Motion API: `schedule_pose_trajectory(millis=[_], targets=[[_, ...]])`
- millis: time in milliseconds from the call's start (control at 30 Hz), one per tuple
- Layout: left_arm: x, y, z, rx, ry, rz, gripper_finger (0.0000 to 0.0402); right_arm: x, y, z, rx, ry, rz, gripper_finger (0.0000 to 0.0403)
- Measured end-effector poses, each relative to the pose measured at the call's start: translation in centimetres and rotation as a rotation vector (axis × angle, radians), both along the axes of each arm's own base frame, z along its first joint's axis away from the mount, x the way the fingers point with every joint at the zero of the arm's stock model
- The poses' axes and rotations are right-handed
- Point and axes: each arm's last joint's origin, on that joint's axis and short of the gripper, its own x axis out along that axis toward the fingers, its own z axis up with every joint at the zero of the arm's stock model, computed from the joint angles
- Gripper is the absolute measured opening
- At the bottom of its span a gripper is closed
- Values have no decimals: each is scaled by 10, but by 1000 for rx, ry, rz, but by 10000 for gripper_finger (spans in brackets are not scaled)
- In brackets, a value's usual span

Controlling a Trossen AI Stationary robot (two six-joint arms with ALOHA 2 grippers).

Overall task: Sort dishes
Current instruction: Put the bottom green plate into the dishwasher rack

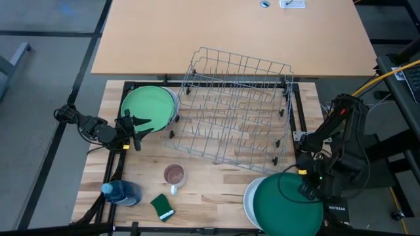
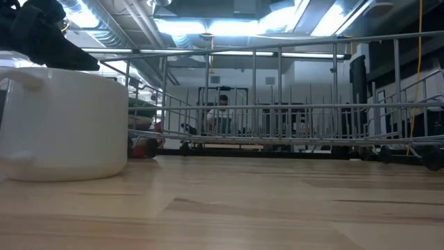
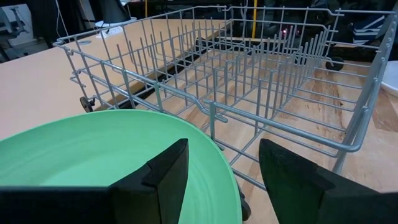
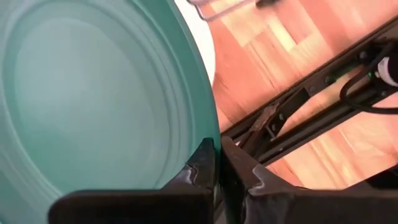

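Your left end effector hovers with its fingers partly open at the rim of the light green plate, which tops a stack at the left end of the wooden counter. From the left wrist view, one dark finger sits over the light green plate's surface and the other stands off its edge, toward the wire dish rack; nothing is gripped between them.

Your right end effector is closed, its two fingers pinched together at the rim of the dark green plate. From above, the dark green plate is held up at the counter's near right corner, above a white plate whose edge peeks out at its left side. The rim is clamped between the fingers.

The wire dish rack stands in the middle of the counter between the plates, with no dishes in it.

On the near side of the counter you see a small white mug with brown inside, a green sponge and a blue bottle lying near the left corner. In the low view, a white container fills the left foreground, and a person is seated in the room beyond the rack.
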Motion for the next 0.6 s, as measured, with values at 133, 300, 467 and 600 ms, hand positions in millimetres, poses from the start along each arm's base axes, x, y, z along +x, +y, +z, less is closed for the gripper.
schedule_pose_trajectory(millis=[133,300,467,600], targets=[[0,0,0,0,0,0,184,0,-5,21,-2,-76,-12,7],[0,0,0,0,0,0,184,0,-13,46,-4,-211,-17,8],[0,0,0,0,0,0,184,4,-25,68,-9,-399,-45,6],[0,0,0,0,0,0,184,12,-39,80,-56,-510,-46,8]])
